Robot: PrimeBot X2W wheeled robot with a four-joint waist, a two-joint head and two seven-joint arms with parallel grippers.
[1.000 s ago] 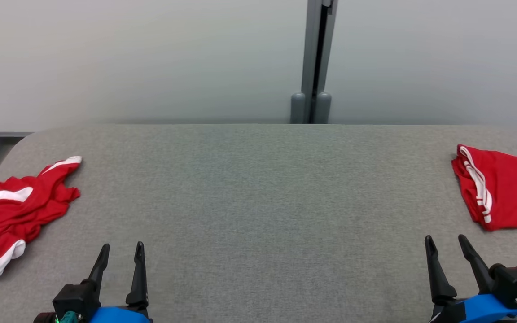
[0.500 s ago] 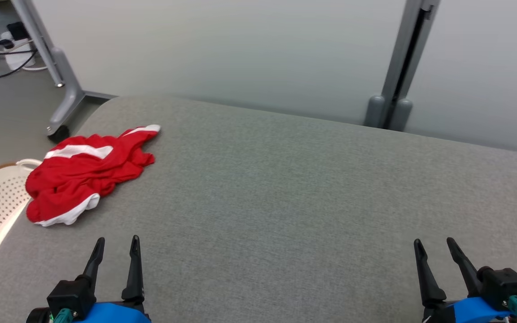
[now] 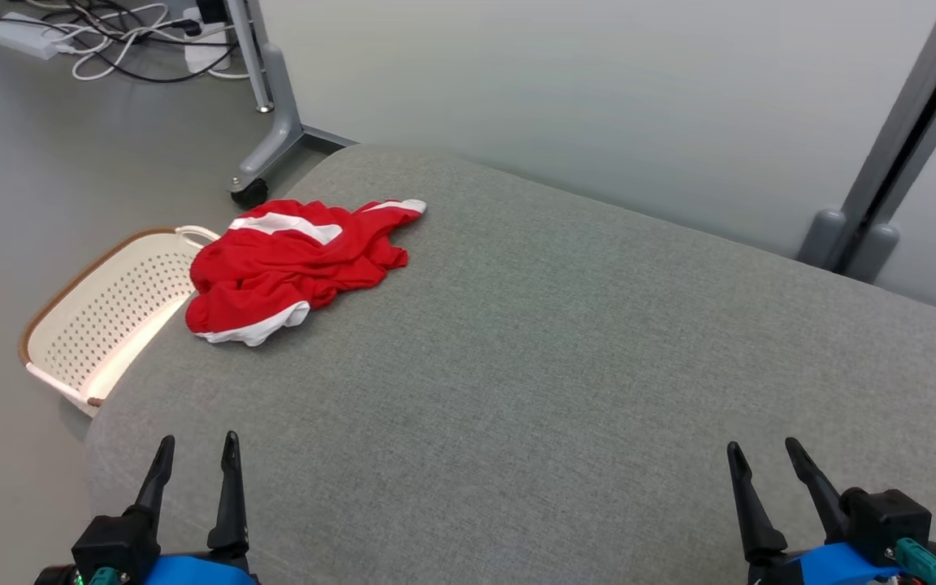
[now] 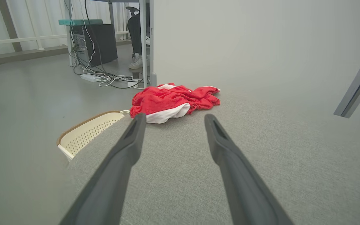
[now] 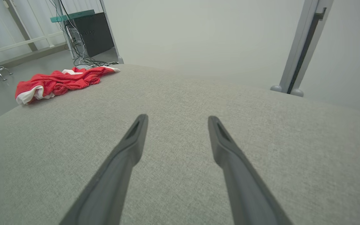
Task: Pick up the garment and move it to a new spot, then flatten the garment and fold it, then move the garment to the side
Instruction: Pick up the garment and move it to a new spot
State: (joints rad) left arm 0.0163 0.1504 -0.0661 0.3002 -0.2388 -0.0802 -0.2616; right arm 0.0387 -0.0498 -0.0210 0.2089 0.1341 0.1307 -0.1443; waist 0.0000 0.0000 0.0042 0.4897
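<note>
Head view swung left; garment [image 3: 297,264], perhaps shorts, well beyond left gripper [image 3: 198,439]

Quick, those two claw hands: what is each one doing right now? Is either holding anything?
Left gripper: open, holding nothing; the red garment lies ahead of it, untouched.
Right gripper: open, holding nothing.

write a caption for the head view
Crumpled red garment near the grey table's left end, cream basket just off that end; left gripper and right gripper open, empty.
</note>
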